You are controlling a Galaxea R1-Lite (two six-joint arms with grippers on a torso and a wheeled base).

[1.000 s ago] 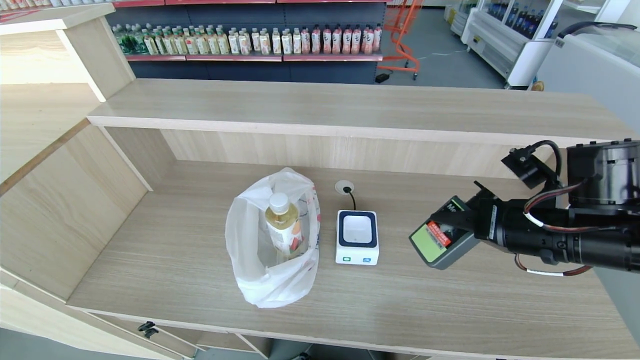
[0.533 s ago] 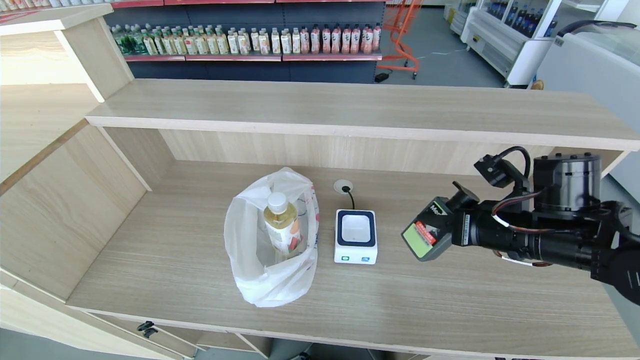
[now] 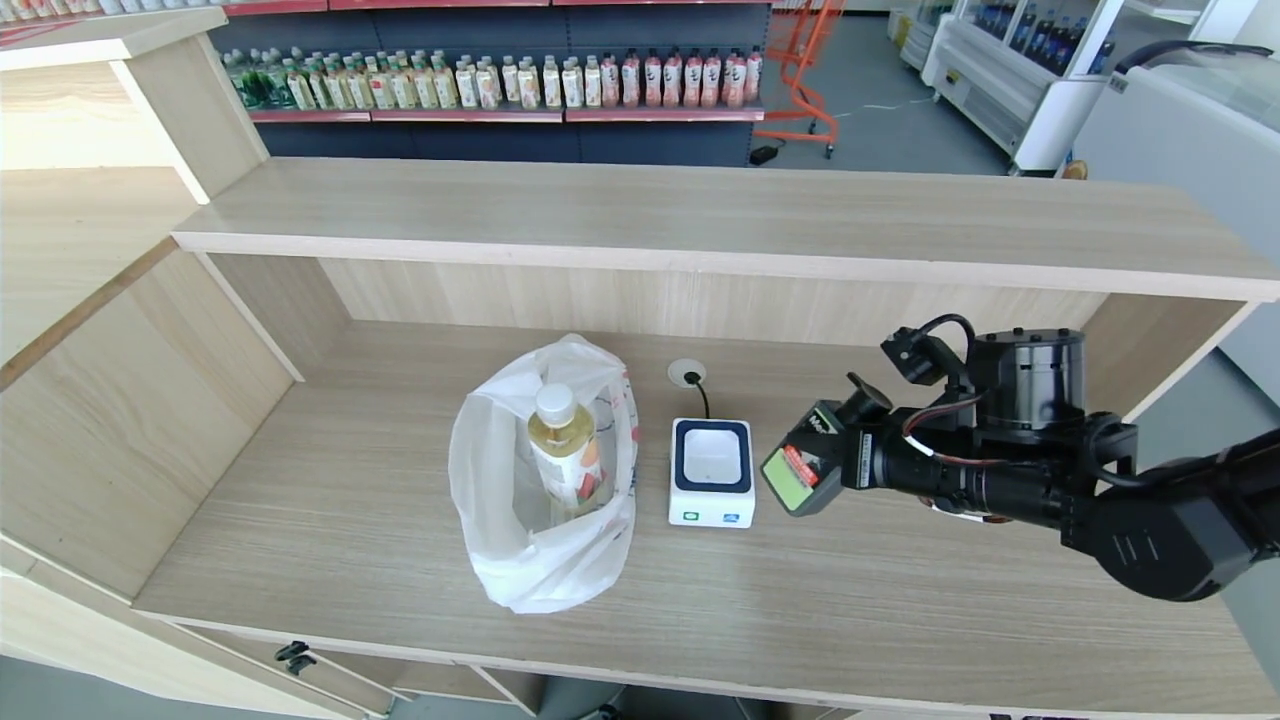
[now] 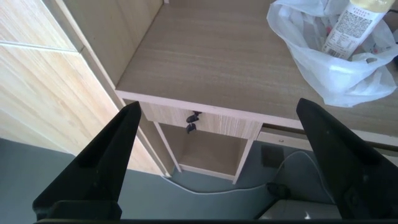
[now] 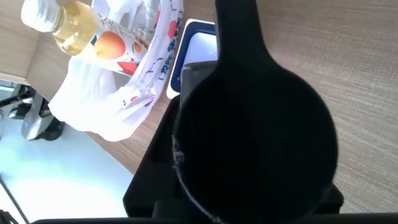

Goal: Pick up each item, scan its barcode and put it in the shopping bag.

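My right gripper [image 3: 815,455] clamps a small green-faced box [image 3: 797,472] just beside the barcode scanner [image 3: 712,472] on the desk [image 3: 900,600], scan apparently not yet made. One drink bottle [image 3: 565,450] already stands in the shopping bag [image 3: 495,500]; my left gripper [image 4: 217,109] hangs, jaws spread, off the desk's edge.

One bag [image 3: 540,560]. One bottle [image 3: 565,445], inside bag. One scanner [image 3: 711,470]. One box [image 3: 800,470]. Many shelf bottles [image 3: 500,82] at 12 o'clock, uncounted.

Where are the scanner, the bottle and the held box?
scanner [image 3: 712,458]: head view, white top window.
bottle [image 3: 566,460]: head view, upper label.
box [image 3: 795,482]: head view, green front face.
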